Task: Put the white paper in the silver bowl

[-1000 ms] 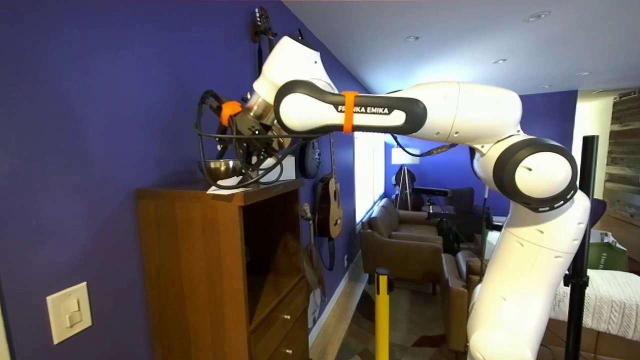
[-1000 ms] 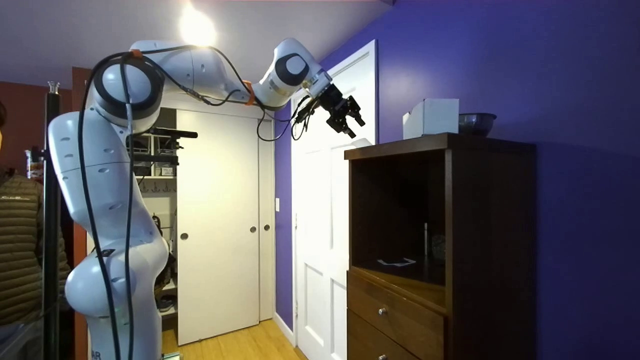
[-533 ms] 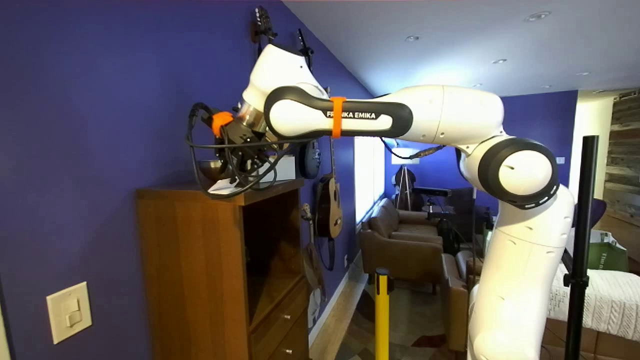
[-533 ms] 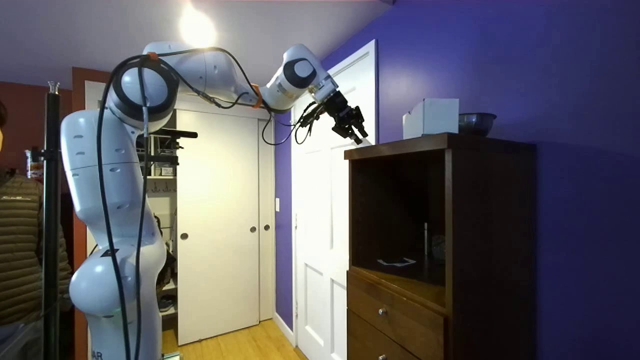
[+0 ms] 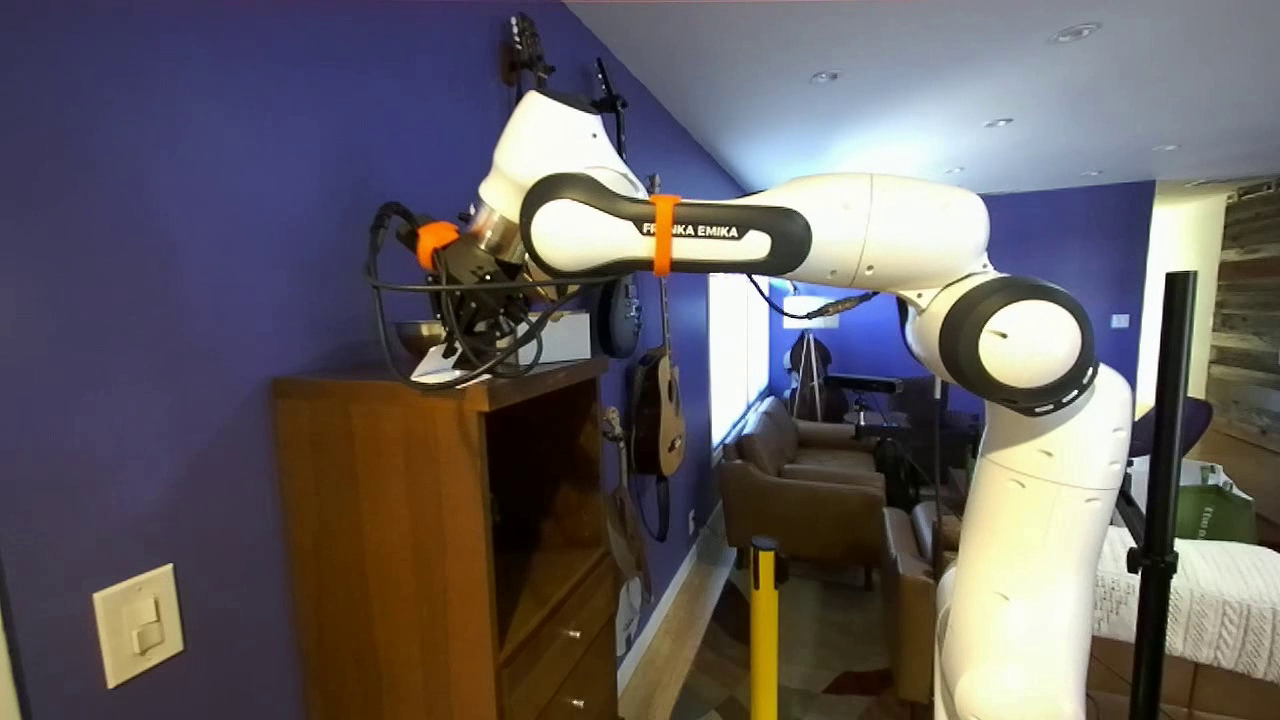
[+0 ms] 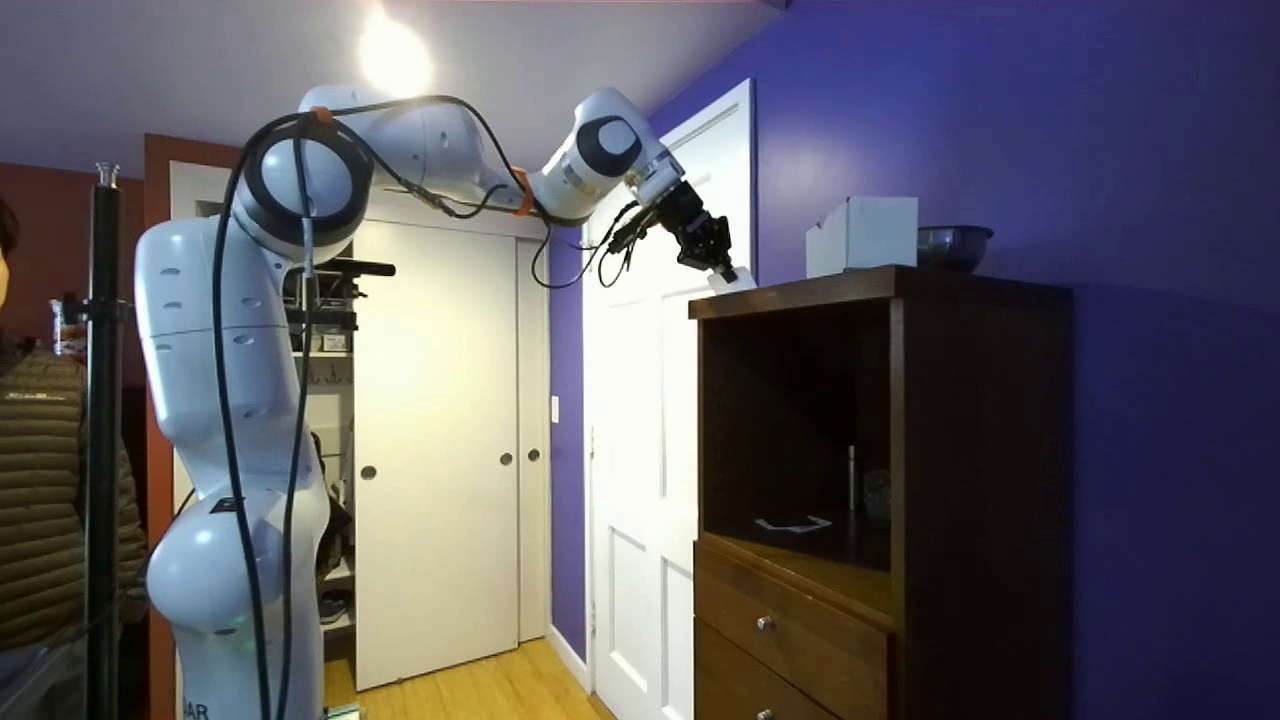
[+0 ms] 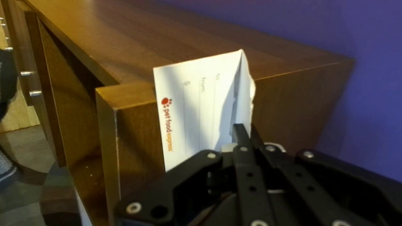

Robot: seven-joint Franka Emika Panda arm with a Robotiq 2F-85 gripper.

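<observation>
Wrist view: the pincer (image 7: 247, 129) is pressed together, clamped on the narrow raised flap of the folded white Pet Food Express slip (image 7: 201, 103). The slip is at the near end of the wooden counter (image 7: 132, 44), seemingly past its edge in part; whether it touches the counter, I cannot tell. That one-sided hold looks like the weak spot: with the broad printed panel lying to the left of the pinch, the fold could swing, or the thin flap could tear or slide out, and a slip dropped here would probably go over the edge.

In an exterior view the silver bowl (image 6: 953, 248) sits well to the right of the pincer, beyond the white box (image 6: 875, 238). Carried too low, the slip or pincer could knock that box into the bowl. The black cable loop (image 5: 437, 386), hanging by the counter's edge in an exterior view, could snag there. Let go short of the middle, the panel might catch the bowl's rim and slide off outside.
</observation>
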